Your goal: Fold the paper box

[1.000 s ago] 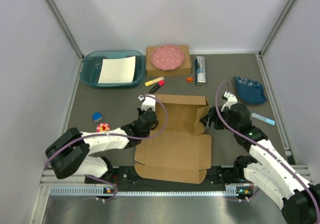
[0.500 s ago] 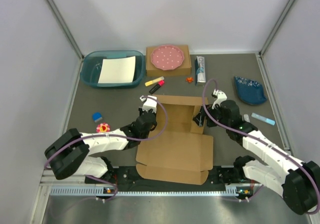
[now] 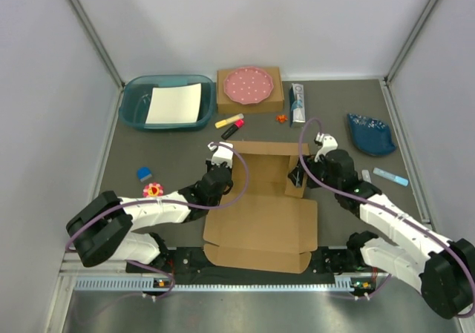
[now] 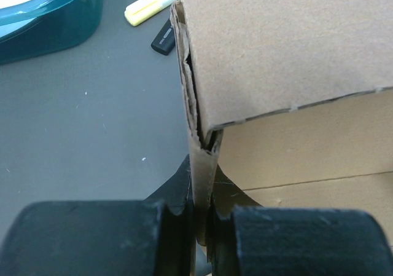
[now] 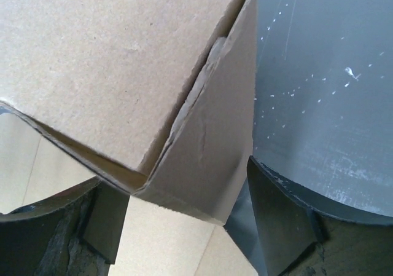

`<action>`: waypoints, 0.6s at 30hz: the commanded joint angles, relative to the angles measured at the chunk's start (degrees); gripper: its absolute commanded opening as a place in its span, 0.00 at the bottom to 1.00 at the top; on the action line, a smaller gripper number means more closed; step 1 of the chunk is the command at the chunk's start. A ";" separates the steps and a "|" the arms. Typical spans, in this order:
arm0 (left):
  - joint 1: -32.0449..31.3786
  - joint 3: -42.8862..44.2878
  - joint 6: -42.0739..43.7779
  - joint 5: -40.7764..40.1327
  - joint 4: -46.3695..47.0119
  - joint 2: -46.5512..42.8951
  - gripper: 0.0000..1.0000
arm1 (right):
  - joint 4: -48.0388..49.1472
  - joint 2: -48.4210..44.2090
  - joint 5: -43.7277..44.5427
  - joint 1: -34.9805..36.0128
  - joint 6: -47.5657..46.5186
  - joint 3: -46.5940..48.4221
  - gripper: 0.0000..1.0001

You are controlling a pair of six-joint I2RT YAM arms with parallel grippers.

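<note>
The paper box (image 3: 261,214) is a large plain brown cardboard sheet in the middle of the mat, its far part folded up into walls. My left gripper (image 3: 217,171) is shut on the box's upright left side wall (image 4: 199,165), pinching its edge between both fingers. My right gripper (image 3: 302,176) is open around the box's right side wall (image 5: 202,159), one finger (image 5: 279,227) outside it and one inside. The right wall leans, with an inner flap tucked behind it.
A smaller brown box with a pink dotted plate (image 3: 249,85) stands at the back. A teal bin (image 3: 132,103) holding white paper is back left. Highlighters (image 3: 230,124), a tube (image 3: 297,104), a blue bag (image 3: 370,134) and small toys (image 3: 148,183) lie around.
My right gripper moved left onto the box's right side wall, which now stands between its fingers. The box shifted slightly. My left gripper kept its hold.
</note>
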 commanded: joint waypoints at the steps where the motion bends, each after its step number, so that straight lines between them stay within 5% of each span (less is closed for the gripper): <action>1: -0.57 0.23 2.20 2.03 -2.08 0.26 0.00 | -0.90 -4.75 3.67 0.38 -1.10 2.77 0.75; 18: -0.66 1.90 2.64 5.02 -1.90 -1.41 0.00 | -2.85 1.75 8.25 1.52 -2.33 4.71 0.50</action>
